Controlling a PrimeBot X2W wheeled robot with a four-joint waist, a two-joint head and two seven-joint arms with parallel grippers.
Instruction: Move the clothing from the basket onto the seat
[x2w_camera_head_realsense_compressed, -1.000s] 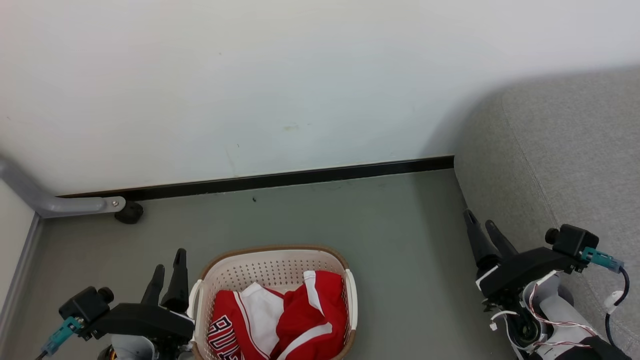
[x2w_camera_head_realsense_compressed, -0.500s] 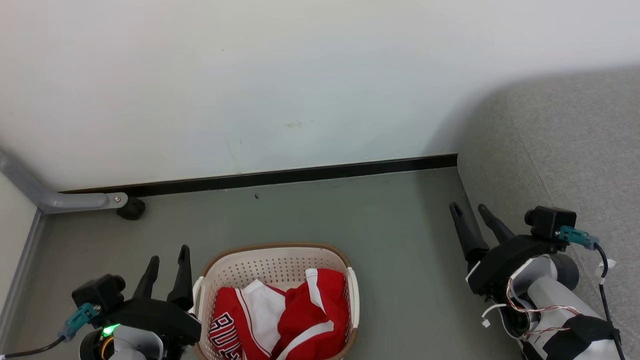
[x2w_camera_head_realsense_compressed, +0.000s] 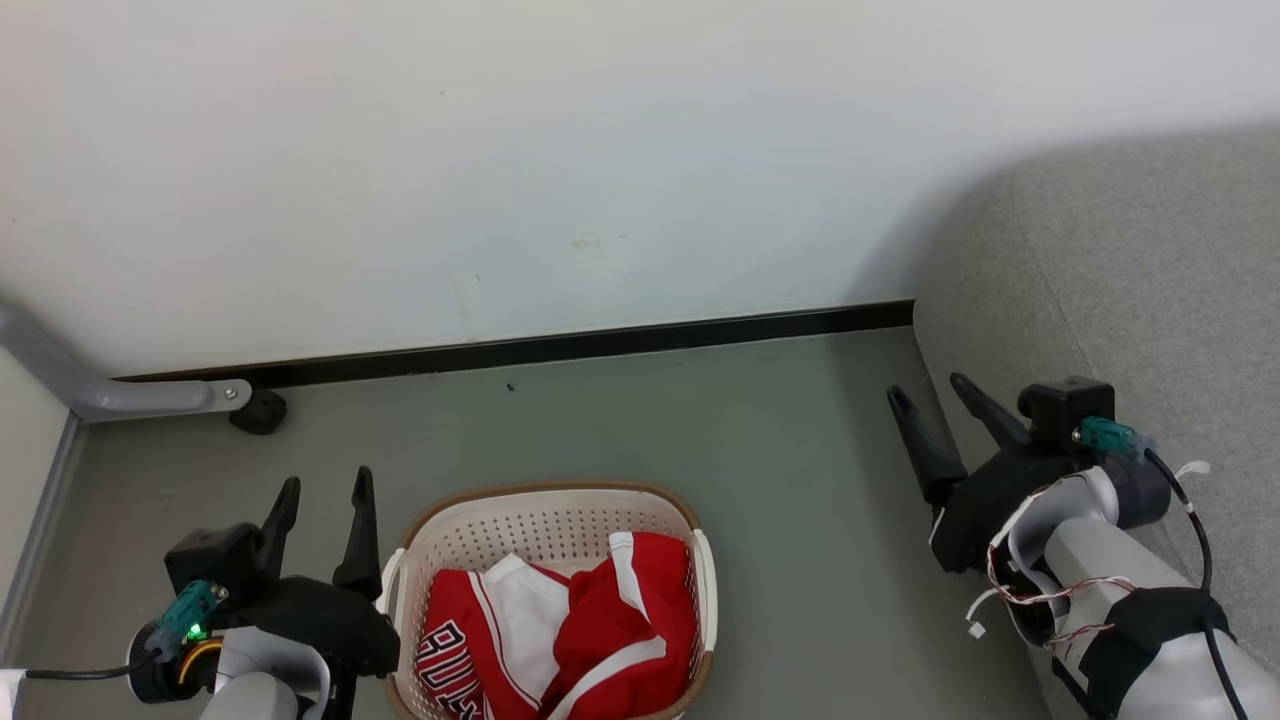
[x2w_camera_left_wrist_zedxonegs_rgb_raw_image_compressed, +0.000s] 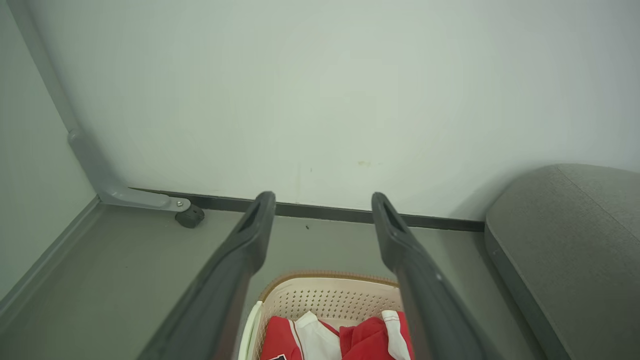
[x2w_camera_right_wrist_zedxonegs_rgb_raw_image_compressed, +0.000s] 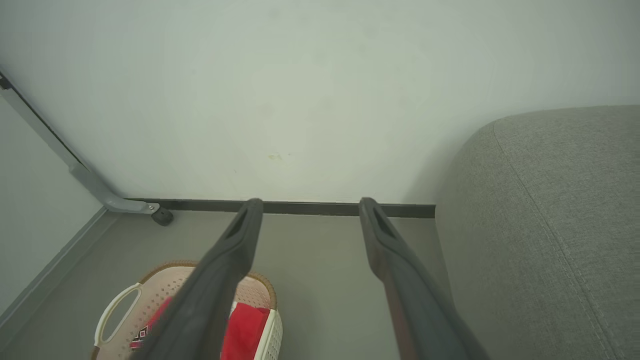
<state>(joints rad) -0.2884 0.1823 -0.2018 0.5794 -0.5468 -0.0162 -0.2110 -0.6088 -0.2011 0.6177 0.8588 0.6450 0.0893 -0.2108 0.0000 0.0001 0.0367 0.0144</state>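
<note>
Beside seat (x2w_camera_head_realsense_compressed: 1150, 280), right claw (x2w_camera_head_realsense_compressed: 925, 386) farther forward

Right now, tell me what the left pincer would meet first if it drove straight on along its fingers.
Probably the black skirting at the foot of the wall: the open left pincer aims over the basket rim, with bare floor between. Depth is hard to judge.

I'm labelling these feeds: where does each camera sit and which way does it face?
Head view: on the head, facing forward and down at floor and wall; left pincer lower left, right pincer lower right.
Left wrist view: on that wrist, facing the wall along the open left pincer.
Right wrist view: likewise, along the open right pincer.
Shared: all three show basket, clothing and seat.
</note>
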